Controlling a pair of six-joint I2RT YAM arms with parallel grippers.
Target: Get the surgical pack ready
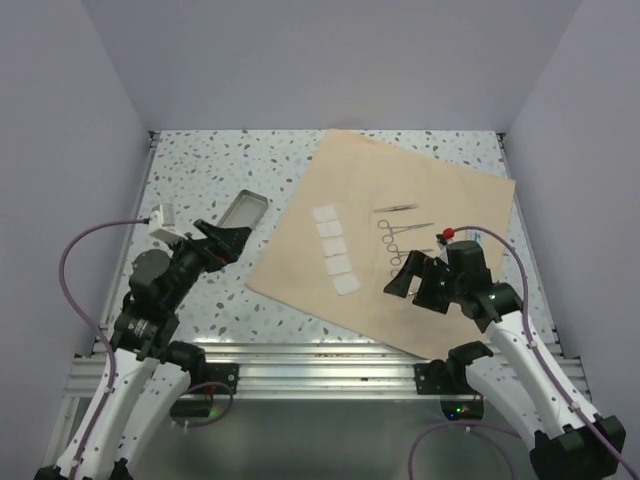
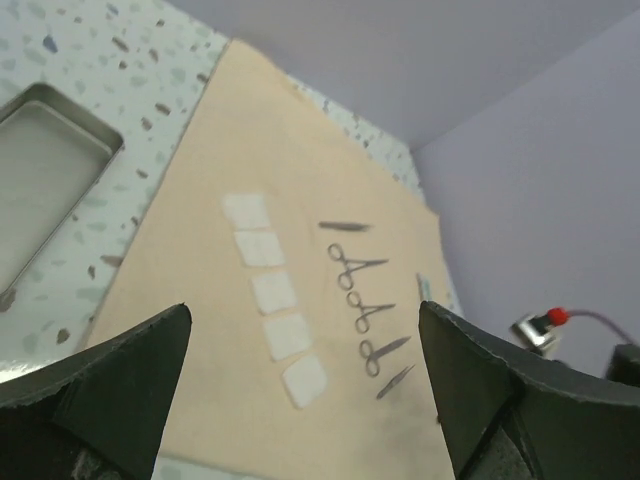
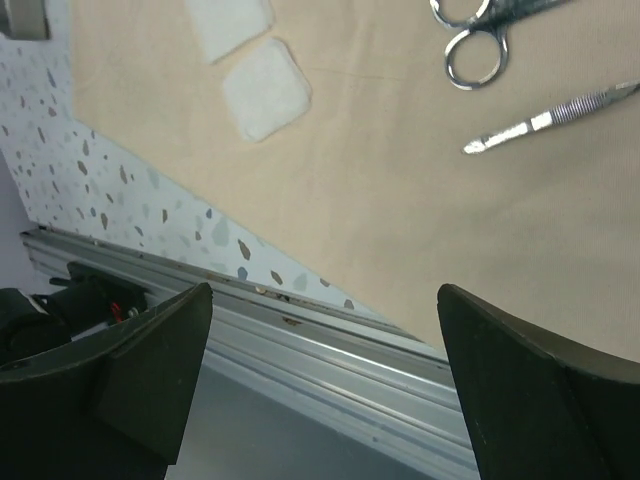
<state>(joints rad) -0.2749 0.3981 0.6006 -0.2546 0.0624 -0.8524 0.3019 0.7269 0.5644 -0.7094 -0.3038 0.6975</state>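
Five gauze squares and instruments lie on the wrap sheet; left fingers and right fingers spread wide.

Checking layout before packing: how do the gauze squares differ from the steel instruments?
The gauze squares are white flat pads in one column; the steel instruments are thin, shiny and long. The gauze squares lie left of the steel instruments. Both rest on the wrap sheet, outside the tray.

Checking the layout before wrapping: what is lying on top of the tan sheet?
Five white gauze squares in a row and several steel instruments beside them lie on the sheet. The tray sits off it. Anything beneath the sheet is covered.
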